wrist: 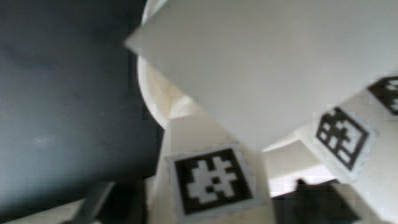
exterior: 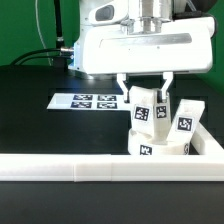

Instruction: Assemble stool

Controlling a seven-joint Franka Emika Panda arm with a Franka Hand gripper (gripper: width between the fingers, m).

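The stool's round white seat (exterior: pixel 162 147) lies by the corner of the white rail, with a tag on its side. Two white tagged legs stand on it: one (exterior: pixel 146 108) upright between my fingers, the other (exterior: pixel 186 118) leaning toward the exterior view's right. My gripper (exterior: pixel 146 97) hangs at a slant over the first leg, and its fingers (exterior: pixel 125 93) stand on either side of it with a small gap showing. In the wrist view that leg (wrist: pixel 210 150) is at the bottom middle, tag facing the camera, with the gripper (wrist: pixel 217 203) straddling it.
The marker board (exterior: pixel 90 101) lies flat on the black table behind the stool. A long white L-shaped rail (exterior: pixel 90 168) runs along the front and turns up on the exterior view's right, boxing the seat in. Cables hang at the back left.
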